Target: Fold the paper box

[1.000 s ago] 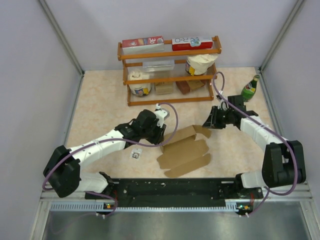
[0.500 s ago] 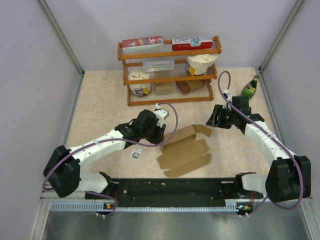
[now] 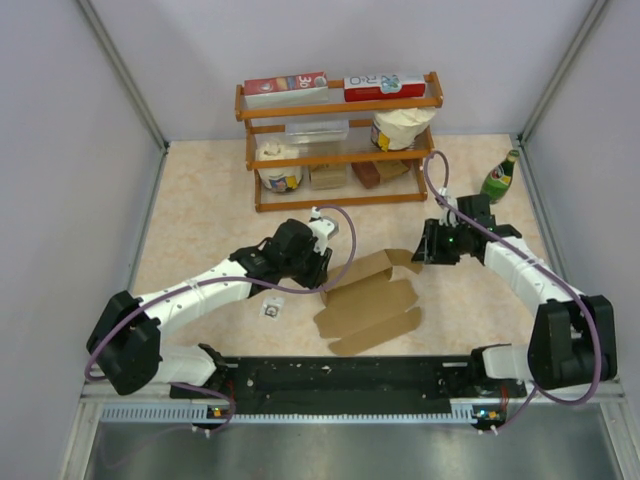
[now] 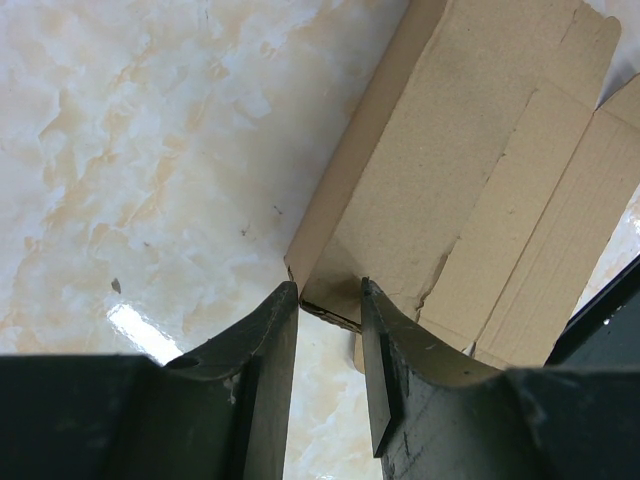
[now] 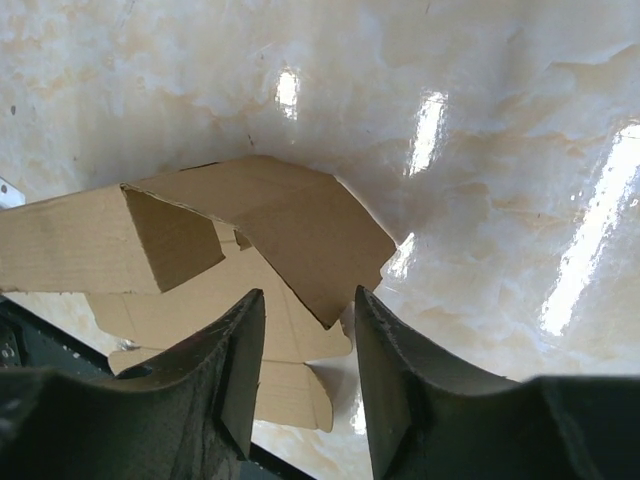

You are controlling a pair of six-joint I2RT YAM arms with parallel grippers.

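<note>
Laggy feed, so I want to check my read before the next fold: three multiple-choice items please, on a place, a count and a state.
1. Where is the green bottle? A on the shelf; B by the left arm's base; C on the table, right of the shelf.
2. How many red-and-white cartons top the shelf? A one; B two; C four.
3. The paper box is: A partly folded; B closed; C crushed.
C, it is beside the shelf's right end. B, two lie side by side. A, its far edge is raised and its near flaps lie flat.
</note>
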